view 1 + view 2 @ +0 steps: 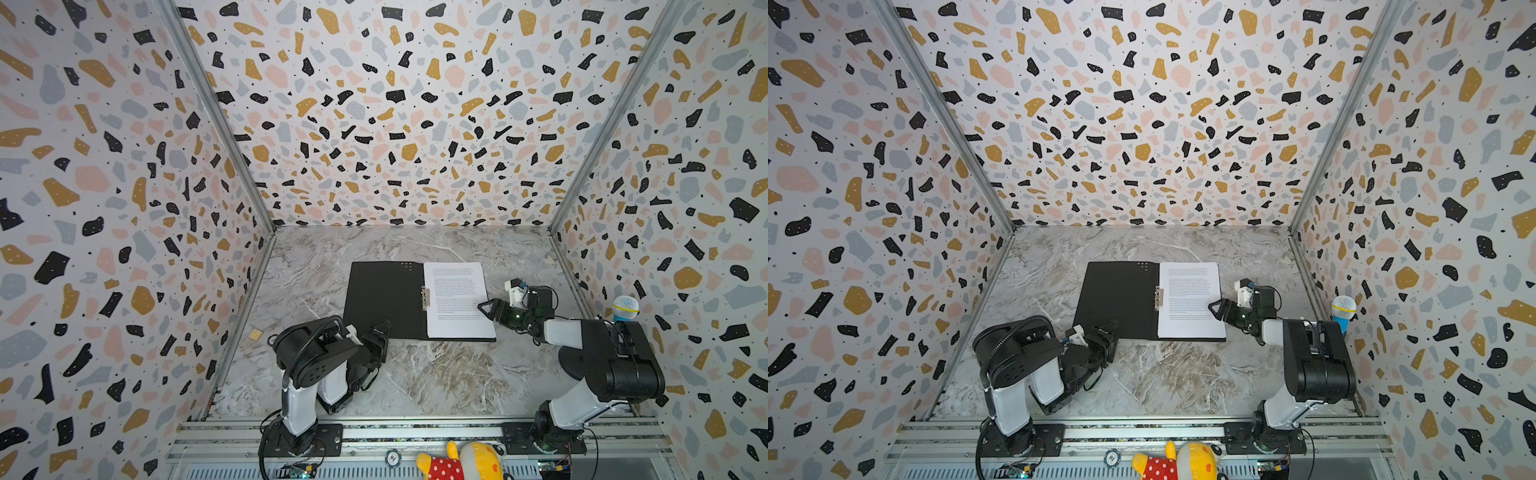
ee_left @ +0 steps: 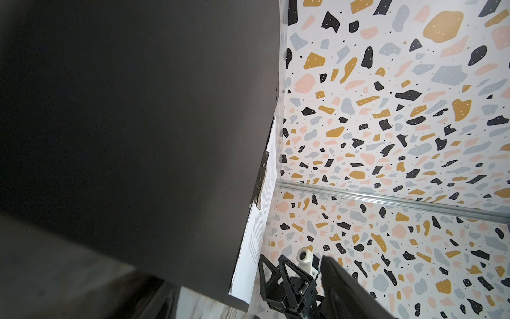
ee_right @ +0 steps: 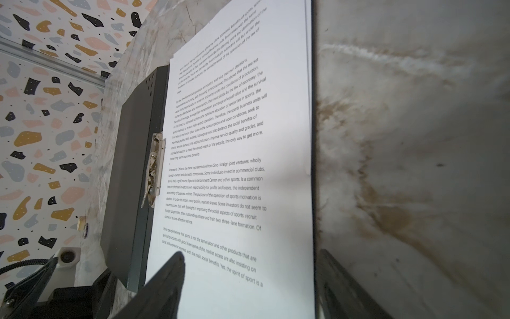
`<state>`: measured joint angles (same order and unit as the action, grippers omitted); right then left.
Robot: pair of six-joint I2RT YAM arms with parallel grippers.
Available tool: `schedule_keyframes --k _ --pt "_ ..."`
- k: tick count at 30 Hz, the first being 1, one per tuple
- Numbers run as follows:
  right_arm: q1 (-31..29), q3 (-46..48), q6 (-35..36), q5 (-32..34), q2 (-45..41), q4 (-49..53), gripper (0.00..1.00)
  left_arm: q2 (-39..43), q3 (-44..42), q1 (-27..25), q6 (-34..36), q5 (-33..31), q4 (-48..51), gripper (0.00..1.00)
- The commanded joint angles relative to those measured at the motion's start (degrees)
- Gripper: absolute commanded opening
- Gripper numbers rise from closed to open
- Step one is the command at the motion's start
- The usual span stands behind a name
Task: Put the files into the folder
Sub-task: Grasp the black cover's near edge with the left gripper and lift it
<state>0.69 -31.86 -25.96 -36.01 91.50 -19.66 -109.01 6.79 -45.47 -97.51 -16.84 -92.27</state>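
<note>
Left end effector (image 1: 379, 330) wide by matte black folder (image 1: 384, 299); right (image 1: 485, 309) wide over files (image 1: 455, 291).

a grey-veined marble tabletop (image 1: 415, 374) forms the work surface. white terrazzo-patterned wall panels (image 1: 395, 124) with black, ochre, pink and grey flecks enclose its left, far and right sides. grey aluminium corner posts (image 1: 220, 124) rise from its far corners. a slotted aluminium rail (image 1: 415, 432) borders its near edge.
</note>
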Motion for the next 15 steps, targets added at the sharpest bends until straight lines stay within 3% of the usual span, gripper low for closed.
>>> schedule_keyframes --k 1,8,15 --pt "-0.84 1.65 -0.28 0.76 1.97 9.1 0.76 -1.03 0.73 -0.23 3.06 -2.29 -12.69 0.77" --pt "-0.87 1.58 -0.11 0.77 1.93 9.38 0.76 -2.92 2.01 -0.23 5.05 -3.08 -13.52 0.68" --pt "-1.04 1.47 0.02 0.77 2.01 9.7 0.76 0.14 1.83 -0.23 10.13 -4.45 -13.33 0.55"
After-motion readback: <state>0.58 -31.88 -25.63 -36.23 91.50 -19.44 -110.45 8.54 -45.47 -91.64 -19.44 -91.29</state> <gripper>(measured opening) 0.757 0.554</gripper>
